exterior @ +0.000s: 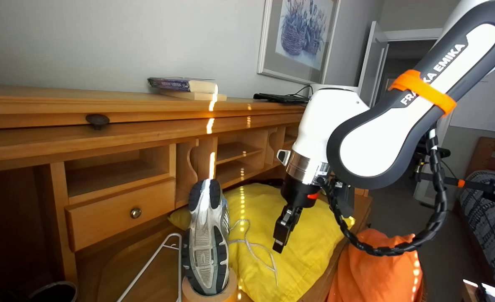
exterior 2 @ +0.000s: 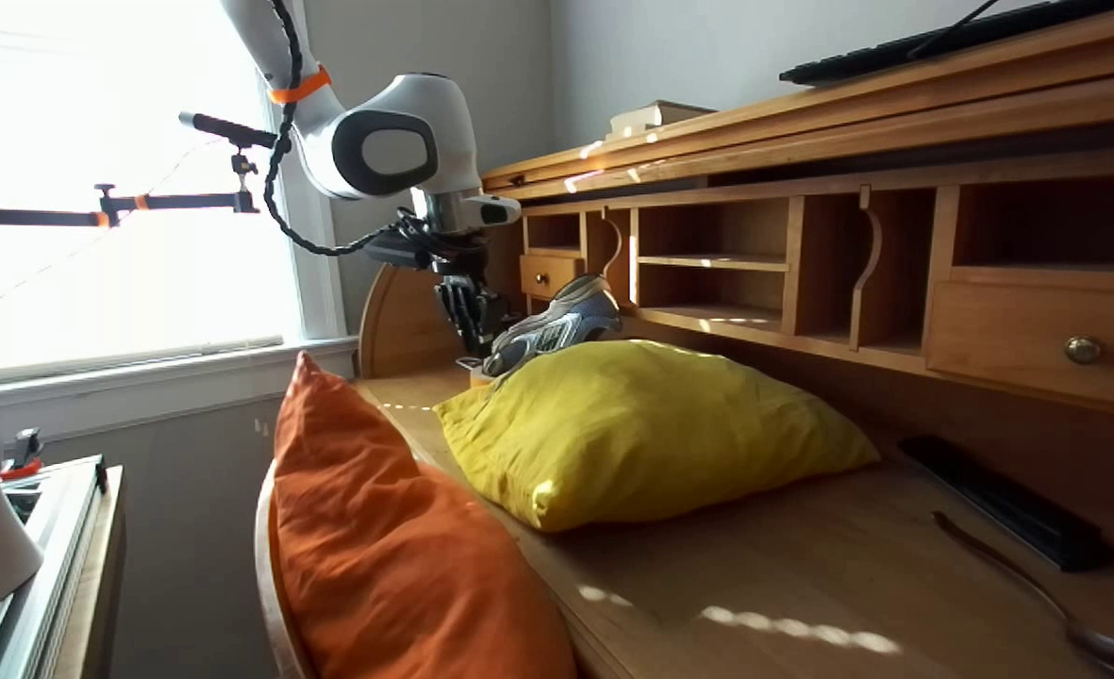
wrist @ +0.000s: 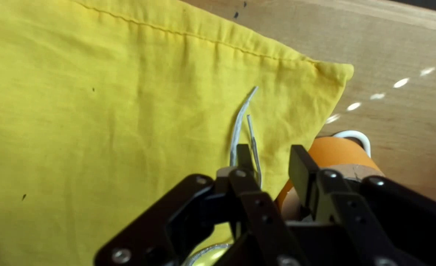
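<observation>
Two fingers (wrist: 302, 170) of the gripper (wrist: 267, 159) stand parted in the wrist view, and nothing shows pinched between them. A pair of pale laces (wrist: 236, 127) lies over the yellow cushion (wrist: 129, 92) by the fingertips: one strand appears within the gap, close to the finger at picture left, while the other runs along that finger's outer side. Whether either touches it cannot be told. An orange roll (wrist: 336, 151) sits beyond the opposite finger.

In an exterior view, the gray shoe (exterior: 205, 247) stands steeply tilted with its lower end at the roll, its laces trailing across the cushion toward the fingertips. A white hanger (exterior: 142, 269) lies on the shoe's other side.

In an exterior view with an orange cushion (exterior 2: 406, 556) in front, the gripper points down near the shoe's lower end; its finger gap is unclear there.
</observation>
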Available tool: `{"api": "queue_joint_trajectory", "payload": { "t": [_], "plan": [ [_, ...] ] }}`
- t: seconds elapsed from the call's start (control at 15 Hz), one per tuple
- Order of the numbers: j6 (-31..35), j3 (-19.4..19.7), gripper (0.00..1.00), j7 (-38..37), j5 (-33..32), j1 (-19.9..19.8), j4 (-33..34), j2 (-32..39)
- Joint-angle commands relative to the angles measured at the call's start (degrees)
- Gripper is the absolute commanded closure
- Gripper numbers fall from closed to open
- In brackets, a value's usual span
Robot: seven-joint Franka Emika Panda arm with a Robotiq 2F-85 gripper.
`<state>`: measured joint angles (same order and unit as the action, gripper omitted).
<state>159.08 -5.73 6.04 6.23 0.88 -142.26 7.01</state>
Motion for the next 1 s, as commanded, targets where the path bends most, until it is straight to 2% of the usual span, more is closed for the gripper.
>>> {"api": "queue_joint_trajectory", "payload": {
  "t": [0.0, 0.2, 0.27, 0.33, 0.67, 0.73, 0.93],
  "plan": [
    [-1.69, 0.53, 0.72, 1.65, 0.56, -0.19, -0.92, -0.14],
    [-0.77, 0.65, 0.62, 3.21, 0.43, -0.49, -0.64, 1.00],
    [-0.62, 0.60, 0.55, 4.15, 0.49, -0.65, -0.44, 1.56],
    [-0.17, 0.66, 0.41, 4.73, 0.12, -0.72, -0.39, 2.04],
    [2.58, -0.04, 0.05, 9.50, 0.22, -1.33, 0.03, 4.78],
    [3.53, -0.17, 0.02, 10.20, 0.04, -1.43, 0.14, 5.39],
    [6.38, -0.86, 0.03, 11.78, -0.19, -1.85, 0.69, 7.48]
  ]
}}
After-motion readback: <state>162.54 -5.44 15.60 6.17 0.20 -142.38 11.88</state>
